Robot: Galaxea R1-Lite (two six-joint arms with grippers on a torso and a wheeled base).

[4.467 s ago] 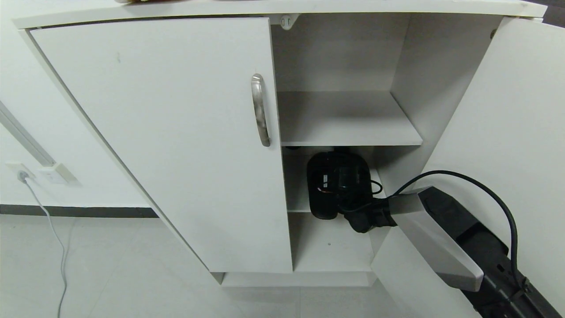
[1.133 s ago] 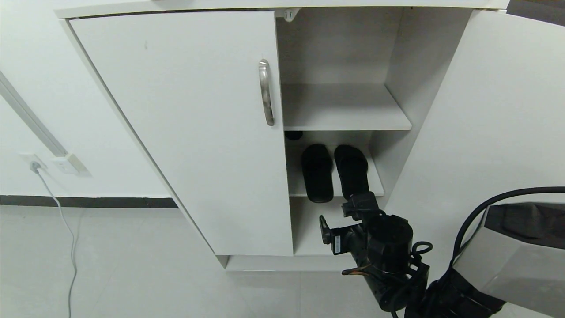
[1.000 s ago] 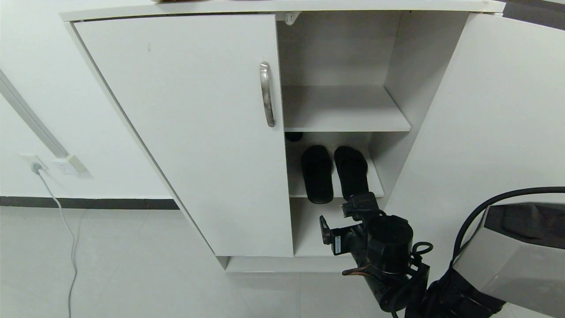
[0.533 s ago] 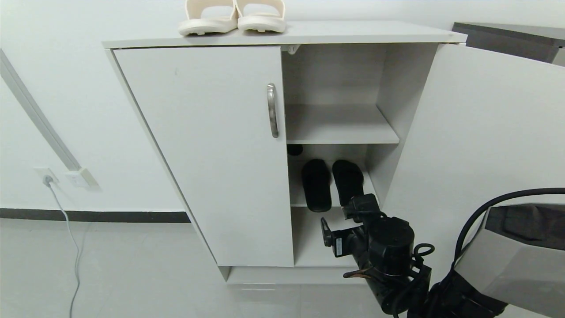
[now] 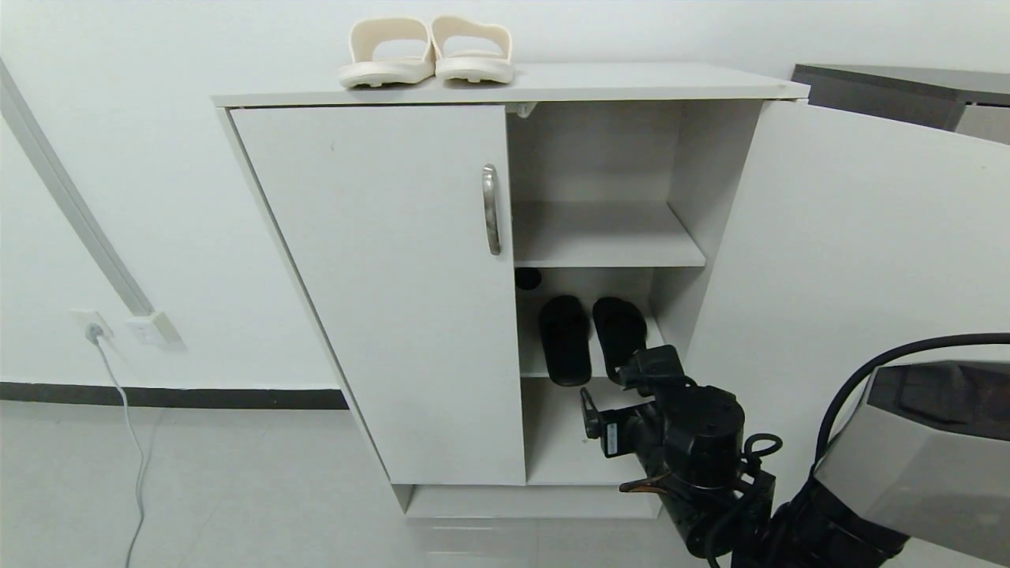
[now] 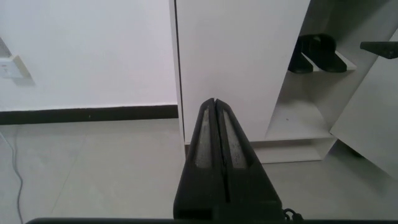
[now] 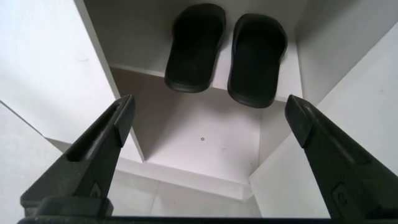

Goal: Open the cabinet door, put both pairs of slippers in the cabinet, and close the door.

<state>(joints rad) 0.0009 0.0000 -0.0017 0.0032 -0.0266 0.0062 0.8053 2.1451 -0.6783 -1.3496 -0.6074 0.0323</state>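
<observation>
A pair of black slippers lies side by side on the cabinet's middle shelf, toes inward. They also show in the right wrist view and the left wrist view. A beige pair of slippers rests on the cabinet top. The right door stands wide open, and the left door with its metal handle is closed. My right gripper hangs open and empty just outside the opening, below the black pair. My left gripper is shut, low over the floor, facing the closed door.
The upper shelf and bottom compartment hold nothing. A wall socket with a cable sits low at the left. A dark grey unit stands behind the open door. Tiled floor spreads before the cabinet.
The right gripper has drawn back out of the cabinet, leaving the black slippers on the middle shelf. The camera has since moved back and up, bringing the cabinet top and beige slippers into sight.
</observation>
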